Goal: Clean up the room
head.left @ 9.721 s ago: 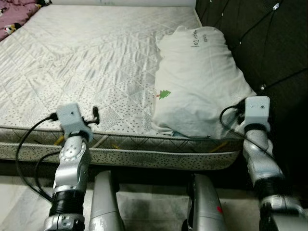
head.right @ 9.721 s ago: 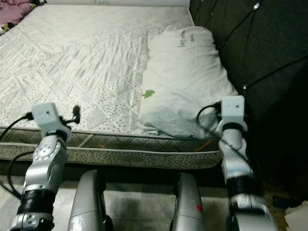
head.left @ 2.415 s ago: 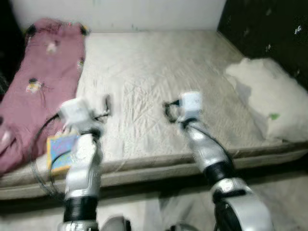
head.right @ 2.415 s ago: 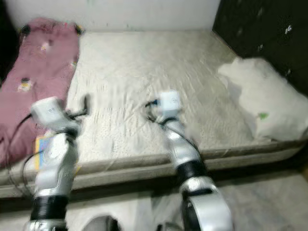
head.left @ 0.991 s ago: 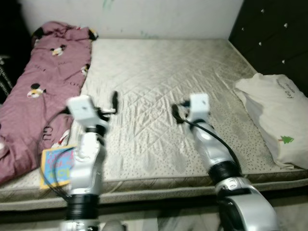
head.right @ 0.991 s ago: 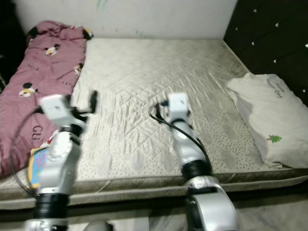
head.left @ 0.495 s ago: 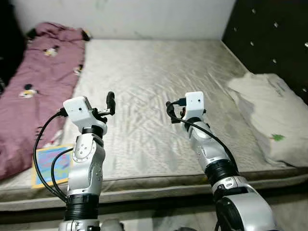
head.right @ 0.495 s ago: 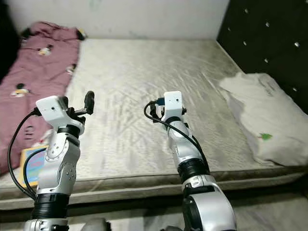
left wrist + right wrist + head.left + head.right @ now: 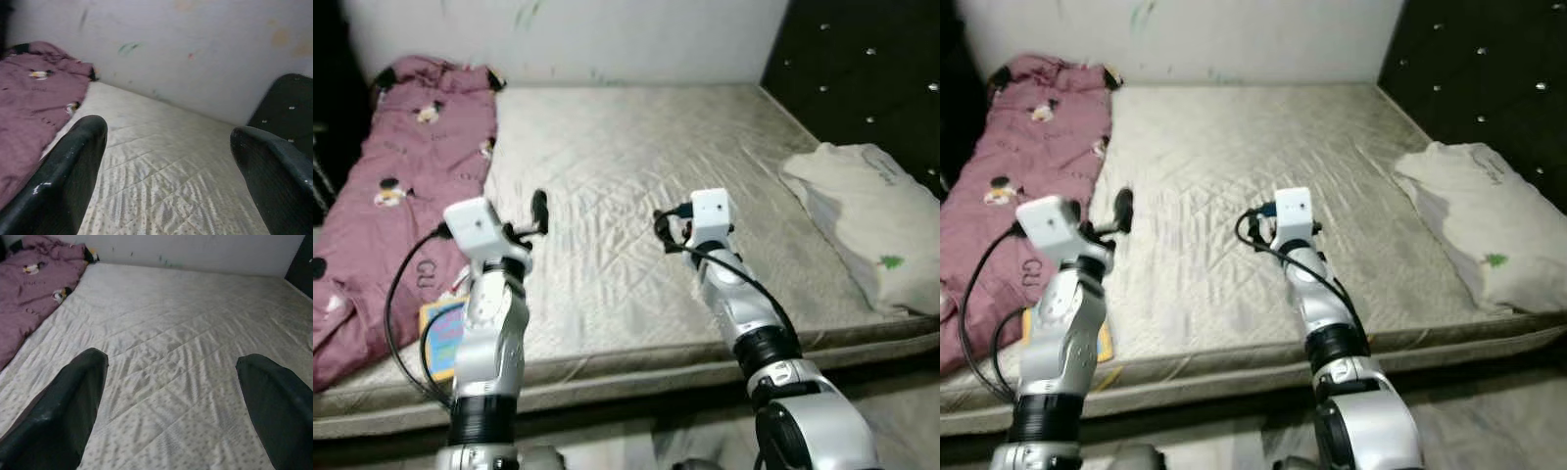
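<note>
A bare quilted mattress (image 9: 626,147) lies before me. A maroon blanket (image 9: 391,176) with cartoon prints is heaped along its left side. A colourful book (image 9: 442,338) rests on the near left edge, beside the blanket and partly behind my left arm. A white pillow (image 9: 857,220) lies at the right, by the headboard. My left gripper (image 9: 538,211) is raised above the mattress left of centre, open and empty (image 9: 167,129). Near the middle of the mattress my right gripper (image 9: 662,227) is also up, open with nothing in it (image 9: 172,357).
A black tufted headboard (image 9: 862,78) stands along the right side. A white wall (image 9: 568,34) closes the far side of the bed. The mattress's front edge (image 9: 636,367) runs across just ahead of my body.
The camera has swung from the pillow and headboard to the left, bringing the blanket and book into view. Both arms stay raised with fingers apart.
</note>
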`<state>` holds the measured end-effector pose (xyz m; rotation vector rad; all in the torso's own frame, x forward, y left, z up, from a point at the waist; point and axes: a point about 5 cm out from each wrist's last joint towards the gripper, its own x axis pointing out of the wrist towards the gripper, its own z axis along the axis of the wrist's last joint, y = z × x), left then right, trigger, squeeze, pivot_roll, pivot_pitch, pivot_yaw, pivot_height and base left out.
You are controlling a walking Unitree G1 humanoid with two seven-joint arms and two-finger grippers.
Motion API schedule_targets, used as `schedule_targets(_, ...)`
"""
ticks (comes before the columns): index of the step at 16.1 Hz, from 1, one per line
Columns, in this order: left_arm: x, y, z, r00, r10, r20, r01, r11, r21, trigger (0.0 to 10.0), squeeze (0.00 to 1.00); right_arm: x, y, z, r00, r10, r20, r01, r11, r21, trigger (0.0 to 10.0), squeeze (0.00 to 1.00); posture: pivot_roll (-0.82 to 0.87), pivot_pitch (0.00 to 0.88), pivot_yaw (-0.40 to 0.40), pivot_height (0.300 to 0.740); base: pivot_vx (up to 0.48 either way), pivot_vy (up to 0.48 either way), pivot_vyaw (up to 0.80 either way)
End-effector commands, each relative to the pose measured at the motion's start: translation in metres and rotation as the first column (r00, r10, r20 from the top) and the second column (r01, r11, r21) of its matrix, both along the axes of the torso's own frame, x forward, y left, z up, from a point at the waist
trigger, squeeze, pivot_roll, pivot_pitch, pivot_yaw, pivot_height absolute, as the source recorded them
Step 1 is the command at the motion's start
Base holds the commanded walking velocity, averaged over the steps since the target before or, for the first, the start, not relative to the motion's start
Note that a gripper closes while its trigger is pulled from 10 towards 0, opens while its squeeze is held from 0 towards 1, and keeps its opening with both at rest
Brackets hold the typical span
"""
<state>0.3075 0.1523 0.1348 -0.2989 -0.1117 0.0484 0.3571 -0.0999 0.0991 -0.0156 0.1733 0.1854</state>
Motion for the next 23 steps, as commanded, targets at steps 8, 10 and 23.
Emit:
schedule_targets(8, 0.0003, 0.0078, -0.0005, 0.999, 0.033, -0.007, -0.033, 0.999, 0.006, 10.0, 0.00, 0.0023, 0.0120, 0.0048, 0.999, 0.046, 0.005, -0.046, 0.999, -0.001, 10.0, 0.00, 0.08, 0.000, -0.047, 0.740, 0.000, 0.480, 0.00)
schedule_targets(10, 0.0004, 0.0082, -0.0008, 0.999, 0.034, -0.009, -0.034, 0.999, 0.005, 10.0, 0.00, 0.0022, 0.0125, 0.0045, 0.999, 0.049, 0.002, -0.049, 0.999, -0.001, 10.0, 0.00, 0.08, 0.000, -0.047, 0.740, 0.000, 0.480, 0.00)
schedule_targets(23, 0.0017, 0.0123, -0.0036, 0.997, 0.065, -0.030, -0.065, 0.998, 0.006, 10.0, 0.00, 0.0040, 0.0132, 0.0060, 0.998, 0.064, 0.005, -0.064, 0.998, -0.009, 10.0, 0.00, 0.08, 0.000, -0.050, 0.740, 0.000, 0.480, 0.30)
